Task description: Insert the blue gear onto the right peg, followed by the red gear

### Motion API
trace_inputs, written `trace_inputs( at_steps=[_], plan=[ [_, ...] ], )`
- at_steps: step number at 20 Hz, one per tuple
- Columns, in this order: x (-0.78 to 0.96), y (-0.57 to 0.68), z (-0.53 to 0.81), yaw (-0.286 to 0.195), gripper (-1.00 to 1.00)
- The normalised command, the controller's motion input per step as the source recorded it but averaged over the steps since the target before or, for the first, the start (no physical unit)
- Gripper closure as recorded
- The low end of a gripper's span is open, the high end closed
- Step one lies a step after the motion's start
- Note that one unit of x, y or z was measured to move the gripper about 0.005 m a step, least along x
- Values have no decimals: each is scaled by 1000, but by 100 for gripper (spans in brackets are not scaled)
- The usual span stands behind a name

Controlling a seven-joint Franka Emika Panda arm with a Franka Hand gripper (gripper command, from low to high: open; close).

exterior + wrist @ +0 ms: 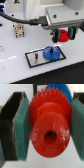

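Note:
My gripper [62, 35] is shut on the red gear [63, 36], holding it in the air above and toward the exterior view's right of the plate. In the wrist view the red gear [47, 128] fills the middle, clamped between the two teal pads [21, 126], its centre hole showing. The blue gear [51, 53] lies flat on the grey black-bordered plate [35, 59], on the side toward the exterior view's right; a bit of it shows behind the red gear in the wrist view [61, 91]. The right peg pokes up through the blue gear. The other pin [35, 56] stands bare.
A small black-and-cream object [19, 30] stands on the white table toward the exterior view's left, behind the plate. A black cable [20, 19] runs along the arm above it.

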Motion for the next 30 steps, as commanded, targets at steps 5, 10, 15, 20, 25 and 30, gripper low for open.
trace_inputs(
  at_steps=[5,10,15,20,25,30],
  plan=[
    [342,-156,-76,0,100],
    [206,-120,-94,0,100],
    [101,-83,-134,0,100],
    [52,-86,-144,0,100],
    [64,-115,151,0,100],
    [62,-83,328,0,100]
  ],
)
